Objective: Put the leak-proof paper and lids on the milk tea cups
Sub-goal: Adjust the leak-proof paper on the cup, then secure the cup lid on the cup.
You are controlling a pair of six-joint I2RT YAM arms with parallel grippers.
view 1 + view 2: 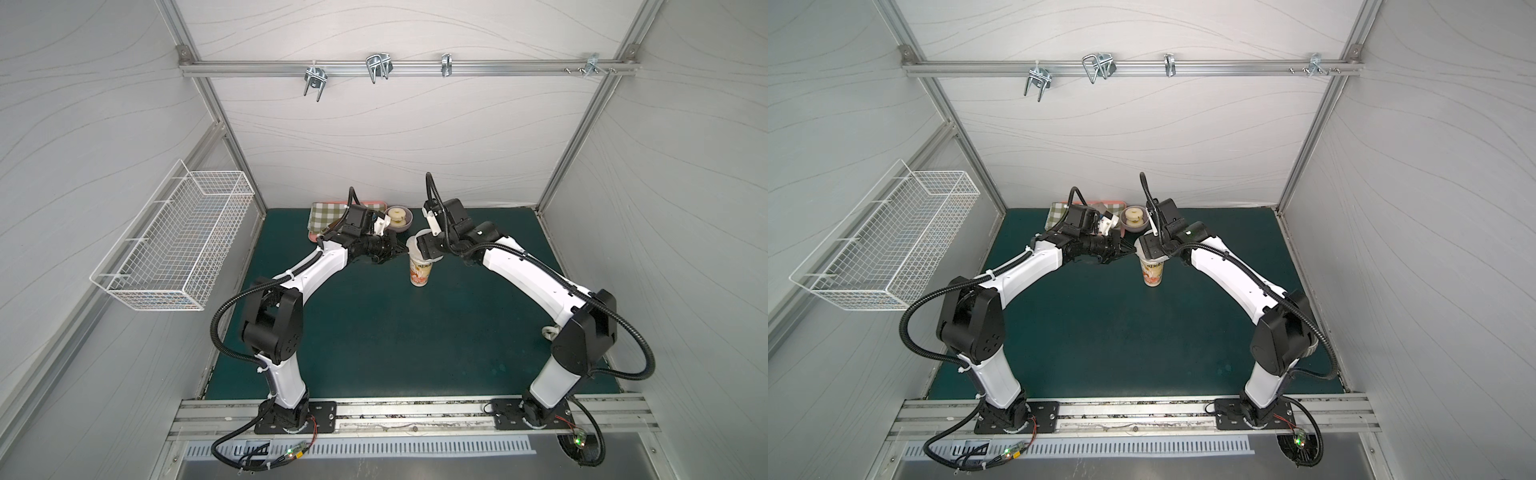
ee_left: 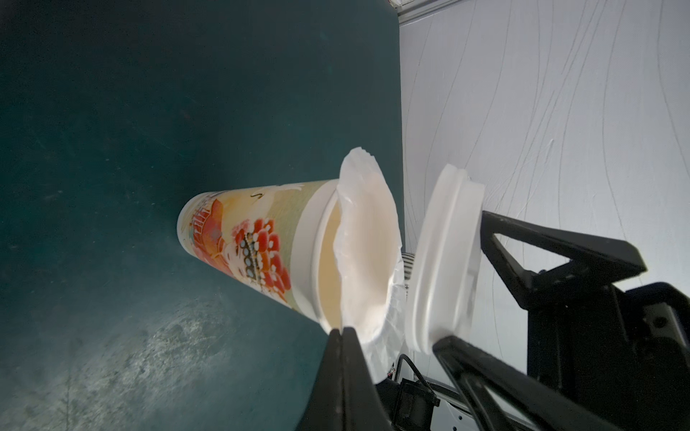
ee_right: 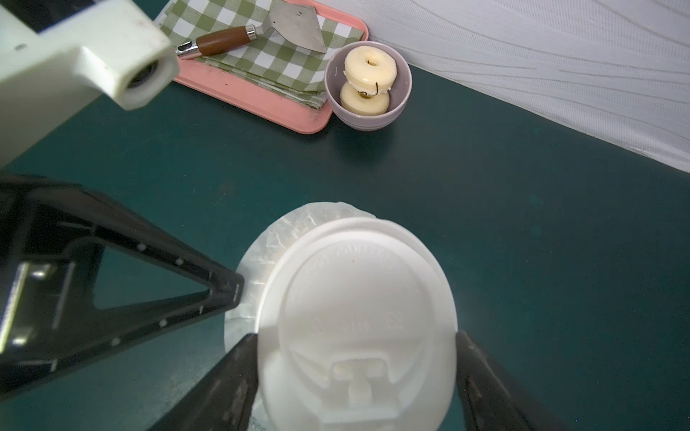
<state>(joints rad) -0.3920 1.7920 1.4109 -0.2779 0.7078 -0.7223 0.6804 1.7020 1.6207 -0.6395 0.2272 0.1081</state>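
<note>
hidden or unclear
- in both top views the right gripper (image 1: pixel 424 246) and its wrist cover the mouth of the tall tapered cream paper milk tea cup (image 1: pixel 419 274) with its orange-red illustration. only the cup wall shows.
- the right wrist view shows no cup wall. the rigid white plastic lid (image 3: pixel 354 298) with raised sip spout hides most of the thin greyish-white round leak-proof paper (image 3: pixel 261 253), which shows only as a crinkled crescent past the lid's edge.
- the left wrist view cuts off the left gripper (image 2: pixel 341 332) except for its fingertips.

end effectors
- left gripper: jaws pressed together on the edge of the leak-proof paper. the pinch point itself is covered by the fingers.
- right gripper: jaws clamped on opposite edges of the lid.

task items
- the milk tea cup stands upright on the dark green table mat (image 3: pixel 522 224), between the two grippers.
- the leak-proof paper lies tilted over the cup's mouth.

view differences
- only the left wrist view shows that the paper is raised off one side of the rim, baring the beige interior, and that the lid hangs apart from the paper.
- only the right wrist view shows clearly the pink tray (image 3: pixel 261 108), the green-and-white checked cloth (image 3: pixel 269 59), the wood-handled metal scraper (image 3: pixel 295 26) and the lilac bowl (image 3: pixel 373 121) holding two cream rings (image 3: pixel 369 67).
</note>
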